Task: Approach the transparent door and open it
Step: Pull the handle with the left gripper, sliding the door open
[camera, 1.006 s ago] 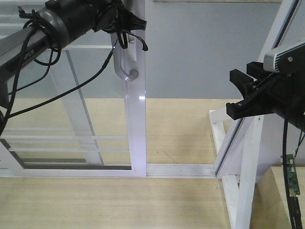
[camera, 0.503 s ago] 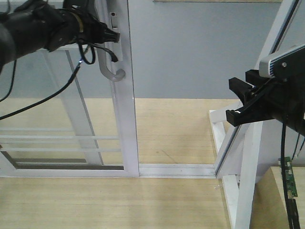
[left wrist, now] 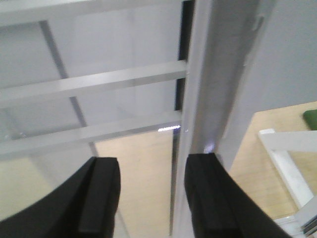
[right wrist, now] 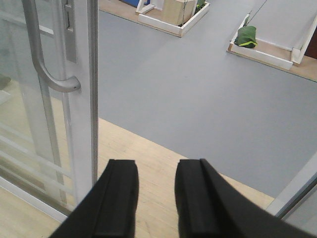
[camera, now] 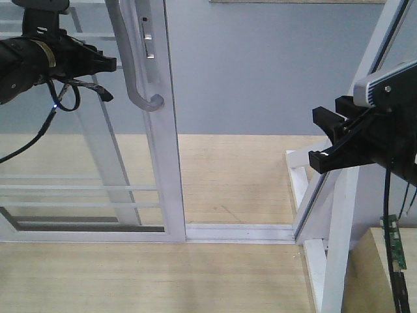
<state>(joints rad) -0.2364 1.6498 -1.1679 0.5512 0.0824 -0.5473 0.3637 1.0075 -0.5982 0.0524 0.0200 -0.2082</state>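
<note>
I'm looking at the transparent door, which is standing upright on the left of the front view. It is showing clear glass in a white frame, with thin white horizontal bars crossing it low down. Its long curved grey handle is running down the right-hand stile and hooking back at the bottom. The door is sitting partly open on the floor track, leaving a gap to its right.

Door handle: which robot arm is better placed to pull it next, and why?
Left. The left gripper is open right beside the handle; the right gripper is far off to the side.
</note>
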